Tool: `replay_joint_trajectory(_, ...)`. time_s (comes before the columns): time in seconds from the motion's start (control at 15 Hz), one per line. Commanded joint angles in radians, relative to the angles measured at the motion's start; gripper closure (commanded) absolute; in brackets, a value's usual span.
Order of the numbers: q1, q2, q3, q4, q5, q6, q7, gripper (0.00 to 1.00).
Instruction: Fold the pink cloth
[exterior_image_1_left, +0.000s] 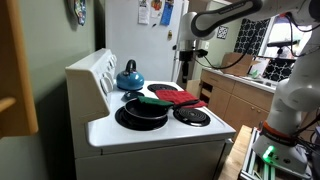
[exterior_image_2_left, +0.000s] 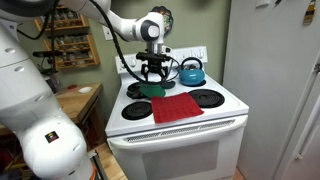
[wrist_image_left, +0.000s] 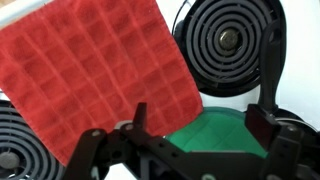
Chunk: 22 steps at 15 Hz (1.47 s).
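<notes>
A: The fingers (wrist_image_left: 264, 118), how do they stand?

B: They stand wide apart and they grip nothing. In the wrist view one dark finger shows on each side, and the green piece (wrist_image_left: 215, 135) (exterior_image_2_left: 150, 90) (exterior_image_1_left: 152, 100) shows through the gap between them.

A: And the cloth (wrist_image_left: 95, 80) (exterior_image_2_left: 177, 106) (exterior_image_1_left: 182, 97)?

B: It lies flat and spread open on the stove. In the wrist view it fills the upper left part, and its lower right corner reaches between the fingers.

A: Where on the stove exactly?

B: In an exterior view it is toward the front edge, between the burners (exterior_image_2_left: 207, 98), and turned a little against that edge. In the wrist view one burner (wrist_image_left: 228, 45) is just beside its edge, and its lower part covers a bit of another one at the bottom left.

A: Does it touch the green piece?

B: They meet at one corner of the cloth. Which of them lies on top there, I cannot tell.

A: And the fingers, are they on the green piece?

B: They point down high over the cloth, at the end of the arm (exterior_image_2_left: 150, 28) (exterior_image_1_left: 230, 15). They touch neither.

A: What stands behind?

B: A blue kettle (exterior_image_2_left: 191, 71) (exterior_image_1_left: 130, 75), upright at the back of the stove, well apart from the cloth.
</notes>
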Motion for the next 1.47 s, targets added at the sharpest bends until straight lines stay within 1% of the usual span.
replay_joint_trajectory(0.0,0.016,0.029,0.01,-0.046,0.017,0.094,-0.033,0.0)
replay_joint_trajectory(0.07,0.011,0.022,0.01,-0.018,0.003,0.055,-0.006,0.0)
replay_joint_trajectory(0.4,0.011,0.033,0.012,-0.009,0.004,0.059,-0.006,0.0)
replay_joint_trajectory(0.53,0.013,0.043,0.018,-0.034,0.001,0.13,0.025,0.0)
replay_joint_trajectory(0.6,0.011,0.047,0.023,-0.049,-0.025,0.174,0.073,0.0)
replay_joint_trajectory(0.73,0.011,0.063,0.021,-0.072,0.012,0.253,0.111,0.0)
replay_joint_trajectory(0.87,0.015,0.086,0.02,-0.093,0.069,0.323,0.105,0.0)
replay_joint_trajectory(1.27,0.011,0.146,0.027,-0.12,0.152,0.365,0.109,0.01)
replay_joint_trajectory(1.33,0.01,0.152,0.027,-0.119,0.164,0.366,0.109,0.06)
replay_joint_trajectory(1.4,0.009,0.157,0.028,-0.119,0.181,0.369,0.102,0.09)
